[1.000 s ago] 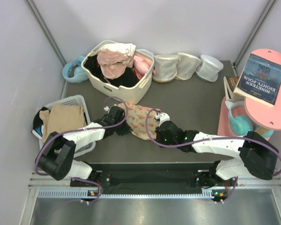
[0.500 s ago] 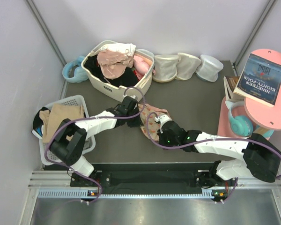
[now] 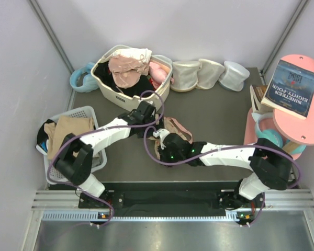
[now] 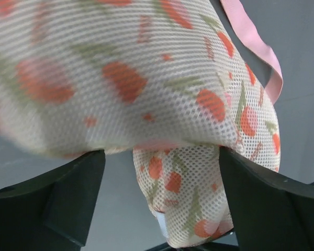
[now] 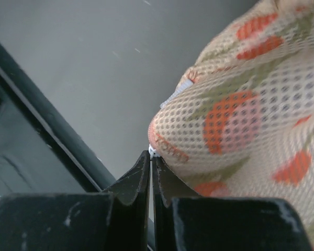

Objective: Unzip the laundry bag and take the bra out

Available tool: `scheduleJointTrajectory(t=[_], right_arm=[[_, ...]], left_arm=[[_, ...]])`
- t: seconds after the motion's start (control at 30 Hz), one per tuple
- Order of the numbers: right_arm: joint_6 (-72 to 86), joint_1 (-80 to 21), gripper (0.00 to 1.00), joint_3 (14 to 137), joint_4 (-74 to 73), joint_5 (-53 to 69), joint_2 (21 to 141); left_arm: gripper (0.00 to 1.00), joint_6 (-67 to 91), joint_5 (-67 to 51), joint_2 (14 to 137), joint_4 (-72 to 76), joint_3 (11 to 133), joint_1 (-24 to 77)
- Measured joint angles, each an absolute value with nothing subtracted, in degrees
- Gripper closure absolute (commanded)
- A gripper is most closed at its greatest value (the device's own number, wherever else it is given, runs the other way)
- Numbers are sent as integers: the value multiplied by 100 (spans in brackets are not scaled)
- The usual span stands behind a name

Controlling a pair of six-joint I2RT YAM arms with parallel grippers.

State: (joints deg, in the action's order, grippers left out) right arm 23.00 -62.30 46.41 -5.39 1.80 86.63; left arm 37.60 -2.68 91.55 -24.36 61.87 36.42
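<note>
The laundry bag (image 3: 176, 129) lies bunched on the dark table between both arms, peach mesh with orange-red print. In the left wrist view its mesh (image 4: 188, 188) hangs between the wide-apart fingers of my left gripper (image 4: 162, 201), which is open and grips nothing. A pink strap (image 4: 257, 48) trails from the bag's top. My left gripper (image 3: 155, 124) sits at the bag's left edge. Just below it, my right gripper (image 3: 158, 137) is shut on the small white zip pull (image 5: 153, 152) at the bag's (image 5: 246, 115) rim. The bra is hidden.
A beige basket (image 3: 126, 98) of clothing stands behind the bag, with three cream cups (image 3: 209, 73) to its right. A white basket (image 3: 86, 111) holding tan cloth is at the left. A pink stand (image 3: 303, 128) with a book and teal headphones (image 3: 266, 137) is at the right.
My left gripper has opened and let go of the bag. My right gripper has drawn the zip pull leftward, and the bag has bunched up from its earlier flat spread.
</note>
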Motion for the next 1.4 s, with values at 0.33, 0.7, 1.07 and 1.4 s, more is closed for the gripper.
scheduleJointTrajectory(t=[0.33,0.7,1.07,1.4], right_arm=[[2119,-6698,100,5516,97,864,9332],[2058,-6788,100,5732,99,1138,9544],[2329,-6757,100,5610,51,921,9535],[2532,-6700,100,5400,-3,672,9362]], left_arm=[[3,4641,1004,6582,-2681,4624,3411],[18,5653,591,5800,-2370,3673,3474],[13,6399,628,4945,-2882,3238,3529],[30,6501,353,5142,-2724,3129,3535]])
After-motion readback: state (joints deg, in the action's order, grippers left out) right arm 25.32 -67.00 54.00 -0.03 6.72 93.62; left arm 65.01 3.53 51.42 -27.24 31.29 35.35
